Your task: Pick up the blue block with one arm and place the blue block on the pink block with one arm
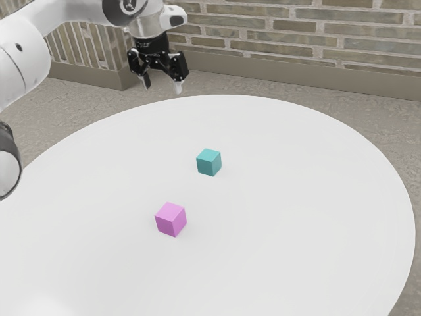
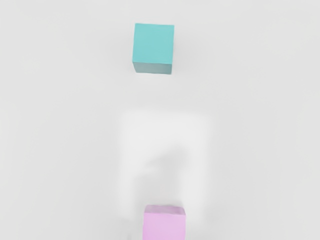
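Brick wall (image 1: 296, 26) behind, white desk (image 1: 316, 197) below: your hand (image 1: 162, 85) hangs open, empty, well apart from the blue block (image 1: 208, 162). Descend off-centre and you'd likely knock it aside.

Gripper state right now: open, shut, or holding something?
Black two-finger gripper: jaws open, holding nothing.

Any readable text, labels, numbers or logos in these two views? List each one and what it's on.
No text is legible.
Pale mark on the black housing above the open jaws: too blurred to read.
Small teal-blue cube: plain faces, no marking.
Small pink cube: plain faces, no marking.
Round white table: no marking.
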Motion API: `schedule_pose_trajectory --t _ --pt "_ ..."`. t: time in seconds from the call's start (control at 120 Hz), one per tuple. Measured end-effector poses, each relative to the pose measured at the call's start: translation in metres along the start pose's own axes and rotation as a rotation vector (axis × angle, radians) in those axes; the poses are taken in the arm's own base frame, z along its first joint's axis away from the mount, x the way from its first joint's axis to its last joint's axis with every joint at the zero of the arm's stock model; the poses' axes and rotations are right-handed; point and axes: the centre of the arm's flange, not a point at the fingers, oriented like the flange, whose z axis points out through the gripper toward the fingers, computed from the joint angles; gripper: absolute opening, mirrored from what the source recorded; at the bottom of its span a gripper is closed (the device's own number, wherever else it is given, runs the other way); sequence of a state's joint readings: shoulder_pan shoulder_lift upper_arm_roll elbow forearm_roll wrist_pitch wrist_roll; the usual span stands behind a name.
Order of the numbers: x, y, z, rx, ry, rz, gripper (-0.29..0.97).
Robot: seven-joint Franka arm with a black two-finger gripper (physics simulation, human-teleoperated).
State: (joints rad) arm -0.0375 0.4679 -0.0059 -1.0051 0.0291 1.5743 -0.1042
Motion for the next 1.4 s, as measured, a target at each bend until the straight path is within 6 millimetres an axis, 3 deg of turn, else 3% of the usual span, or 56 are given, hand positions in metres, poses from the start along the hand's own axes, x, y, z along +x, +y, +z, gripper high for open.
schedule_pose_trajectory --t 0.125,0.242,0.35,0.475,0.575,0.717,0.867,1.167,1.4 --pt "0.050 -0.005 0.089 0.025 0.020 -0.023 0.68" --pt "0.075 0.004 0.146 0.029 0.067 -0.015 0.68" --pt "0.094 0.004 0.178 0.025 0.130 -0.022 0.68" --pt "0.111 -0.004 0.230 -0.004 0.178 -0.042 0.68" --pt "0.115 -0.011 0.278 -0.010 0.193 -0.056 0.68" --pt "0.115 -0.017 0.318 -0.018 0.199 -0.071 0.68" --pt "0.115 -0.022 0.341 -0.027 0.206 -0.080 0.68" --pt "0.120 -0.018 0.334 -0.038 0.264 -0.053 0.68" --pt "0.118 -0.014 0.346 -0.038 0.254 -0.022 0.68"
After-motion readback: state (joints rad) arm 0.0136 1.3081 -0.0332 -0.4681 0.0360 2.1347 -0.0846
